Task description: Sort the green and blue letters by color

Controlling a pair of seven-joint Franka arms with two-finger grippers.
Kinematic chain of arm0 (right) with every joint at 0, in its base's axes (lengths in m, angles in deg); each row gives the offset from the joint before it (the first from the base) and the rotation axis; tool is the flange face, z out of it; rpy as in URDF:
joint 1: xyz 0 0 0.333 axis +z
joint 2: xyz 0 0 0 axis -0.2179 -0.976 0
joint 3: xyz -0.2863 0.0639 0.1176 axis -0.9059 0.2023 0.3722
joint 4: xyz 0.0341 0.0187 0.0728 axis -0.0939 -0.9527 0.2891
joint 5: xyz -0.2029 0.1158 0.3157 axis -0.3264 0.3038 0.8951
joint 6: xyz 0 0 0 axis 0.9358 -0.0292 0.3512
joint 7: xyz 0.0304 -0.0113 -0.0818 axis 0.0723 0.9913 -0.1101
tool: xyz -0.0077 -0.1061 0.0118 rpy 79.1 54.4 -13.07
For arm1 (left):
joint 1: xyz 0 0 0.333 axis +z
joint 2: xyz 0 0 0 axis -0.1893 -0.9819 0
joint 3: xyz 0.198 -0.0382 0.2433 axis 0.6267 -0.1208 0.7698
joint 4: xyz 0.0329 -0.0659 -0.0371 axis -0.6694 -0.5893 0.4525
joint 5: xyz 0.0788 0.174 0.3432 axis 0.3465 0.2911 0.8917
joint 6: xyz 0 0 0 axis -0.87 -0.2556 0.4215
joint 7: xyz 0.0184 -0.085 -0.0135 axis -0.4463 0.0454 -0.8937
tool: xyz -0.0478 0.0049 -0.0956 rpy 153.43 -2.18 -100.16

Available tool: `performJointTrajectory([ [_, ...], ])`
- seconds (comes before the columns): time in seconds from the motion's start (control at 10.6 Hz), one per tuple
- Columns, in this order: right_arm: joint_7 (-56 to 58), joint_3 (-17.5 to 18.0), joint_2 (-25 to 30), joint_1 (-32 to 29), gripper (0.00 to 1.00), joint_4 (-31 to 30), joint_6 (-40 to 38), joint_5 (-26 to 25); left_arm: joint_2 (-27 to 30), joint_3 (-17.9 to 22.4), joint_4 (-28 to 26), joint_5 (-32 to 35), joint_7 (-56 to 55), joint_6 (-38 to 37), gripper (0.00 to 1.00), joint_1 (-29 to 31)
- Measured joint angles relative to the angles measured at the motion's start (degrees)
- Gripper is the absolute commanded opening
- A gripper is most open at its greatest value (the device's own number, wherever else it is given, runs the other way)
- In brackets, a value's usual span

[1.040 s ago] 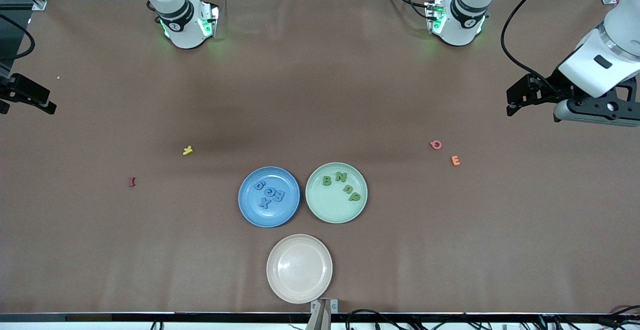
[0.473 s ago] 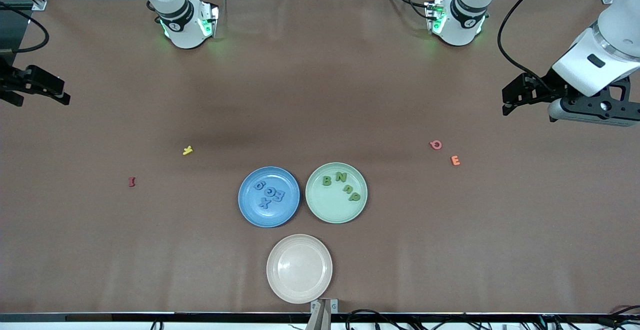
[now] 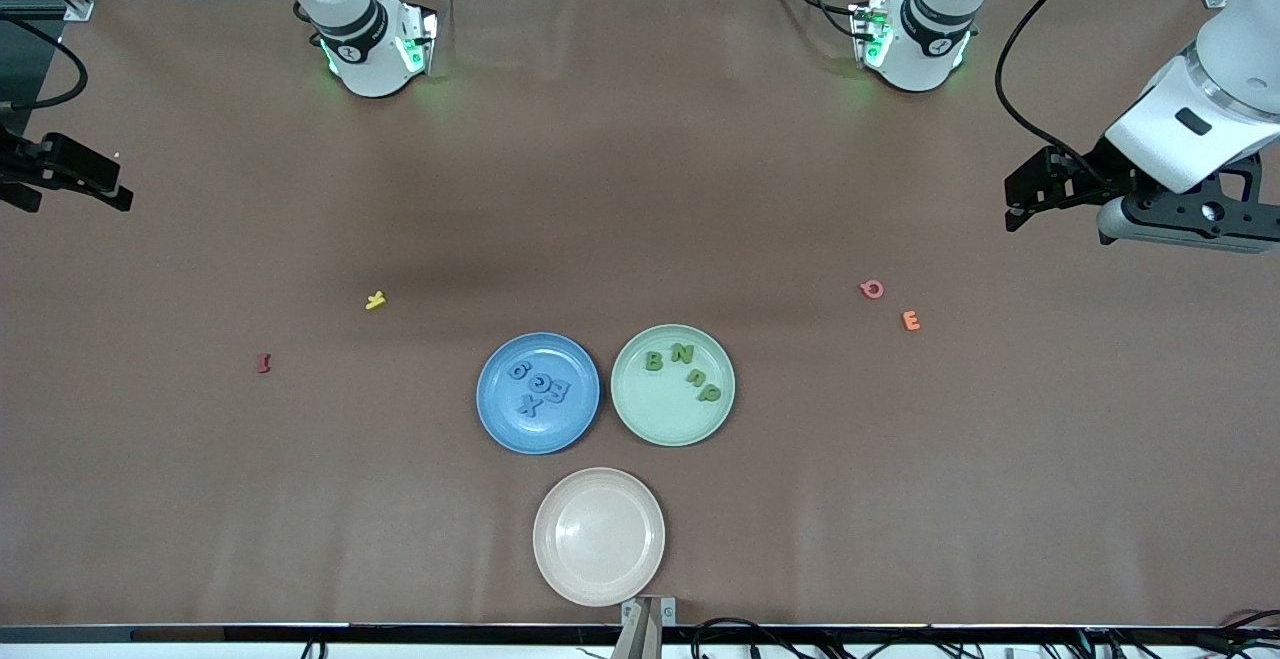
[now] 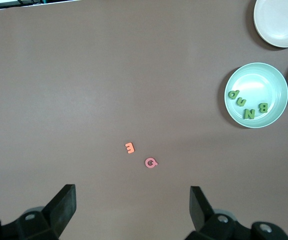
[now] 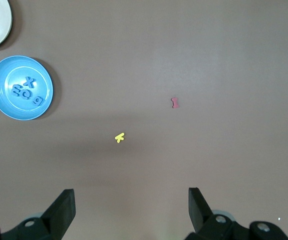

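Observation:
Several blue letters (image 3: 540,387) lie in the blue plate (image 3: 510,421) in the middle of the table. Beside it, toward the left arm's end, the green plate (image 3: 660,417) holds several green letters (image 3: 685,364). The left wrist view shows the green letters (image 4: 246,105) in their plate (image 4: 264,77). The right wrist view shows the blue letters (image 5: 26,92) in theirs (image 5: 11,107). My left gripper (image 3: 1020,204) (image 4: 132,196) hangs open and empty over bare table at its own end. My right gripper (image 3: 85,194) (image 5: 131,197) hangs open and empty at the right arm's end.
An empty beige plate (image 3: 598,537) sits nearest the front camera. A pink Q (image 3: 872,289) and an orange E (image 3: 910,320) lie toward the left arm's end. A yellow letter (image 3: 375,300) and a dark red letter (image 3: 264,363) lie toward the right arm's end.
Both grippers have drifted a little toward the robots' bases, still open. The letters and plates have not moved.

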Motion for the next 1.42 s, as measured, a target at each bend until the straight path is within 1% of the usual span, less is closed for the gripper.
performJointTrajectory([
  [0.57, -0.02, 1.22, -0.12, -0.66, 1.0, 0.0, 0.09, -0.02, 0.0, 0.0, -0.03, 0.0, -0.54, 0.17, 1.0, 0.0],
  [1.42, -0.03, 1.2, -1.52, -0.68, 1.0, 0.05, 1.15, -0.26, 0.0, 0.0, -0.09, 0.0, -0.55, 0.23, 1.0, 0.0],
])
